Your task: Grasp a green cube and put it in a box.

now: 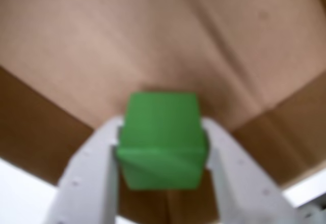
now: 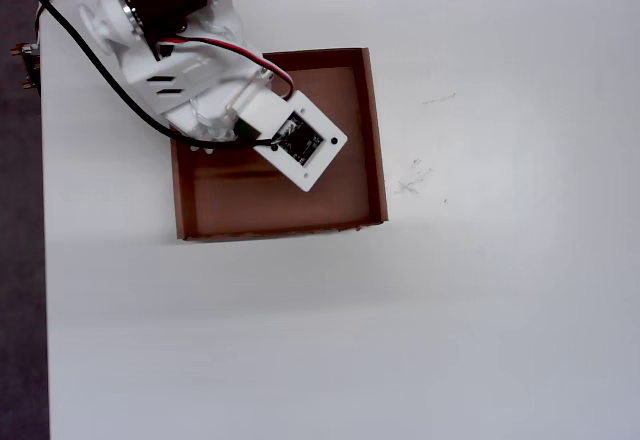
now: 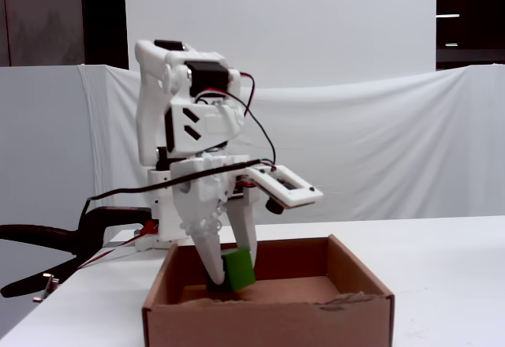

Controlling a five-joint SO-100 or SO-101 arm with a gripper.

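White fingers (image 1: pixel 86 178) of the gripper (image 1: pixel 162 152) fill the bottom of the wrist view, rising from 7 and 5 o'clock and pinching the green cube (image 1: pixel 162 142) between them, one finger against each side face. Behind the cube spreads the creased brown floor of the box (image 1: pixel 168 40), with darker walls running off toward 9 and 3 o'clock.

From the side, the fixed view shows the gripper (image 3: pixel 225 272) reaching down inside the box (image 3: pixel 268 319), the cube (image 3: pixel 237 270) tilted between the jaws, low over the floor near the left part of the tray; whether it touches the floor cannot be told.

Looking down, the overhead view hides most of the cube: the arm (image 2: pixel 170 40) and its wrist camera plate (image 2: pixel 305 145) cover the box's (image 2: pixel 375 130) 10 o'clock part. No other contents show on the bare cardboard, and the white table (image 2: pixel 450 310) surrounds the box.
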